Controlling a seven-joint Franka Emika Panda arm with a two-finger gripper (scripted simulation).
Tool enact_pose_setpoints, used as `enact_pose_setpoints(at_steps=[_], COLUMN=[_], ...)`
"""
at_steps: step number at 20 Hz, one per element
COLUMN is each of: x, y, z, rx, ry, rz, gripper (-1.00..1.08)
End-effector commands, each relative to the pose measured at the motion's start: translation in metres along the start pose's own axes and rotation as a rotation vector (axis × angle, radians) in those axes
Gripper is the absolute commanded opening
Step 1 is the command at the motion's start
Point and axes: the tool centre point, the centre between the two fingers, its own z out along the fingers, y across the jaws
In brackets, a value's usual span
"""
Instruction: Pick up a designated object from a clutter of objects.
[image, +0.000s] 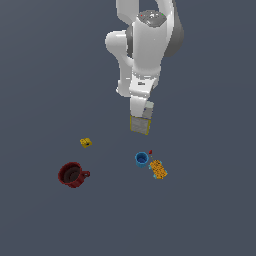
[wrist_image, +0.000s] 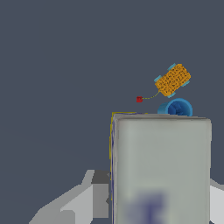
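Flat grey floor (image: 40, 75), gripper (image: 141, 116) clasping rectangular box (image: 139, 125)

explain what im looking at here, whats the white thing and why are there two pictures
The white thing is a robot arm in a computer simulation. The exterior view looks at the scene from off the arm; the wrist view comes from a camera on the arm's wrist.

Its tool, the grasping part, is at the grey-white rectangular box with yellow edges. In the wrist view the fingers sit on either side of the box, so it looks gripped, though contact isn't clearly visible.

On the dark grey surface lie a dark red mug, a tiny blue cup, an orange speckled pull toy and a tiny yellow piece.
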Motion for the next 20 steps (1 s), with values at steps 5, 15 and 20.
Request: enact_pose_setpoints(at_steps=[5,15,20], x=[-0.002,-0.002,-0.002], y=[0.021,0.053,0.063], z=[-0.060,-0.142,-0.166], rx=[0.000,0.000,0.000], ry=[0.000,-0.001,-0.001], rz=[0.000,0.000,0.000], gripper=[-1.00,-1.00,-1.00])
